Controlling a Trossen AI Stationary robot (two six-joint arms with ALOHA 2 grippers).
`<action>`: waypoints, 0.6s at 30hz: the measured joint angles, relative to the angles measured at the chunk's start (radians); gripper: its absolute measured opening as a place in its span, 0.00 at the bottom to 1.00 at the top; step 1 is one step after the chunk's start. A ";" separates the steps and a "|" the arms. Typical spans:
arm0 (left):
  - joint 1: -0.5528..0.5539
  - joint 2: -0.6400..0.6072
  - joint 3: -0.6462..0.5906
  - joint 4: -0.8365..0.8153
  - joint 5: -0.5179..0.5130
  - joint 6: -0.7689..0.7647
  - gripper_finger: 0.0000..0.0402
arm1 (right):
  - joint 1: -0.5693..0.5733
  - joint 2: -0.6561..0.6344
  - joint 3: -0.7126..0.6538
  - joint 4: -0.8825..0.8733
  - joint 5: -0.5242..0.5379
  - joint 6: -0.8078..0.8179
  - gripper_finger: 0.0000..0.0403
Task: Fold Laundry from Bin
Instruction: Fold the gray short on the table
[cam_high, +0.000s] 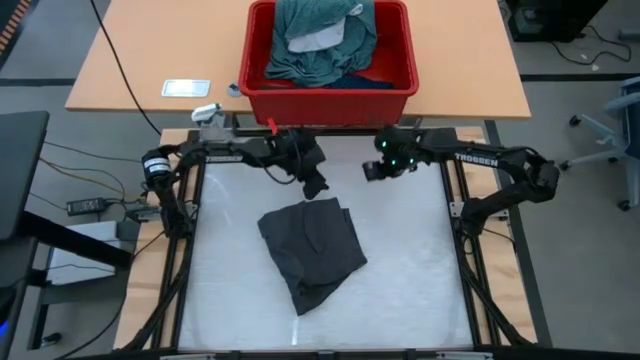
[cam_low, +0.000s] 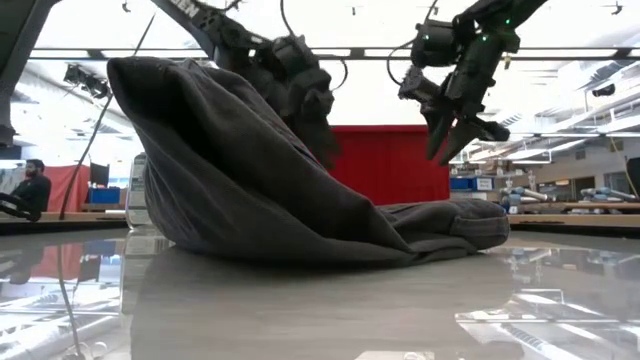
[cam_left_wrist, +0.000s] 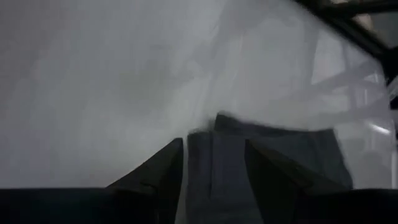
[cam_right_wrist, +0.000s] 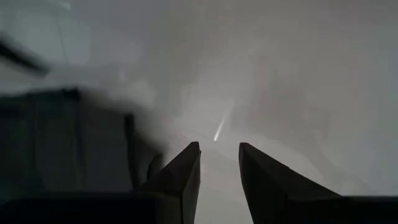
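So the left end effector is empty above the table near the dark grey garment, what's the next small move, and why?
Probably bring the left end effector down to the garment's far edge. The left end effector hangs empty near the far edge of the dark grey garment, while most of it lies bunched on the table. The right one hangs empty above the table, beside the garment, so a second grip could spread it flat.
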 joint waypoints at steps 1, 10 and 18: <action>-0.008 0.013 -0.012 0.046 0.014 -0.020 0.45 | 0.024 0.000 -0.005 0.007 0.003 0.002 0.30; -0.097 0.148 -0.037 0.080 -0.009 0.004 0.45 | 0.209 0.000 -0.048 0.047 0.073 0.073 0.30; -0.125 0.196 -0.035 0.088 -0.093 -0.125 0.12 | 0.335 0.000 -0.140 0.127 0.094 0.133 0.29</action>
